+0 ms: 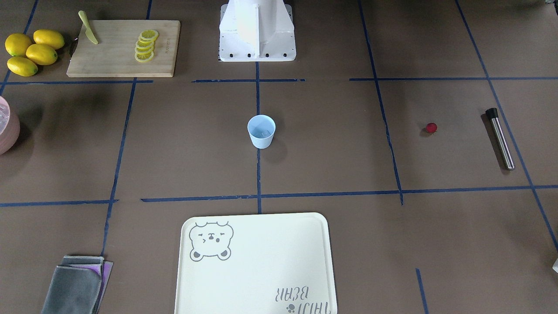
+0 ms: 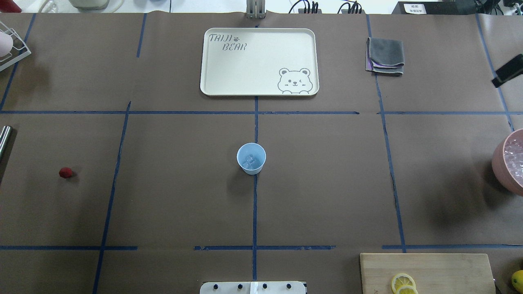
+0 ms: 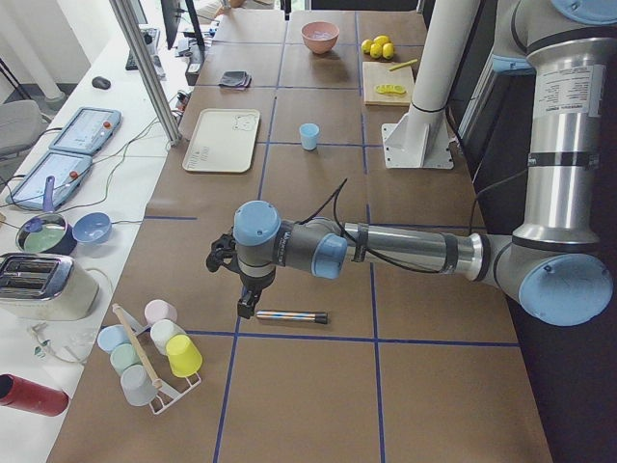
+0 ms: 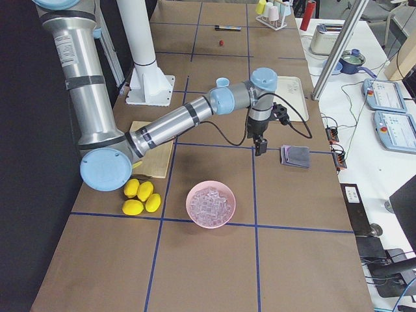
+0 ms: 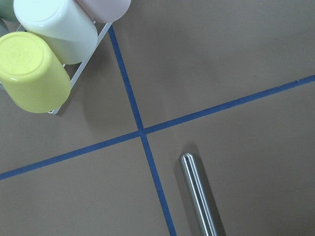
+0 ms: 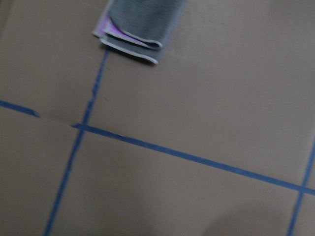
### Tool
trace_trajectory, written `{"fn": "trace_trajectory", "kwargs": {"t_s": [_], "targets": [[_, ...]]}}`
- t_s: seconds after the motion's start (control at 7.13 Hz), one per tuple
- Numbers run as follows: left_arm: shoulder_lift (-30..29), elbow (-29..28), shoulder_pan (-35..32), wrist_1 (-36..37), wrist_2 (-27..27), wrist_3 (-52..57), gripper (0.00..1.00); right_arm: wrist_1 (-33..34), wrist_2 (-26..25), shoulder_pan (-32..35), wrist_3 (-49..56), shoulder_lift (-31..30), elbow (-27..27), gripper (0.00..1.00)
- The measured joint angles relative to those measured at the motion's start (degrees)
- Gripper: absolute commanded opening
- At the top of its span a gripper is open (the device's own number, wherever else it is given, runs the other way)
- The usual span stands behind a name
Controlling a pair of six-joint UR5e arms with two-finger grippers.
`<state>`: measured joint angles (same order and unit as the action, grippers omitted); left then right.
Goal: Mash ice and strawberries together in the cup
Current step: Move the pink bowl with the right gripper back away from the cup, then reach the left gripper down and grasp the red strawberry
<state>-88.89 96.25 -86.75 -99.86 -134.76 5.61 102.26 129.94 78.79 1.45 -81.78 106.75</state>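
Well, the cup (image 1: 261,131) stands upright in the middle of the table (image 1: 340,144), well apart from the other things. The strawberry (image 1: 431,127) lies toward the table's left end. Closer to that end lies a steel stick (image 1: 500,138) with a black tip. A big pale tray (image 1: 261,261) sits at the middle of the edge across from the robot, with a folded grey cloth (image 1: 78,283) near it toward the right corner. A pink bowl (image 4: 211,225) full of ice cubes (image 4: 210,201) sits at the right end. A wooden board (image 1: 124,48) with lemon slices (image 1: 146,46) and four lemons (image 1: 32,51) fill the right corner by the robot.

The overhead and front views look down into the cup and show ice (image 2: 250,161) at the bottom. The side views show the arms. The left gripper (image 3: 248,307) points down near the stick's steel end. The right gripper (image 4: 261,146) points down just beside the cloth. Both are open and hold nothing
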Motion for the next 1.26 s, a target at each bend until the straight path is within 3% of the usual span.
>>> {"fn": "trace_trajectory", "kwargs": {"t_s": [0.28,0.7,1.26], "targets": [[-0.3,-0.4,0.0,-2.3,0.0,0.0,1.0,-0.1,3.4,9.1,13.6,-10.3,-0.9,0.99],[-0.6,0.6,1.0,-3.6,-0.1,-1.6,1.0,-0.2,3.8,14.6,17.5,-18.3,-1.2,0.99],[-0.2,9.5,16.5,-5.9,2.4,-33.7,1.0,-0.7,3.8,14.9,15.8,-18.2,-1.0,0.99]]}}
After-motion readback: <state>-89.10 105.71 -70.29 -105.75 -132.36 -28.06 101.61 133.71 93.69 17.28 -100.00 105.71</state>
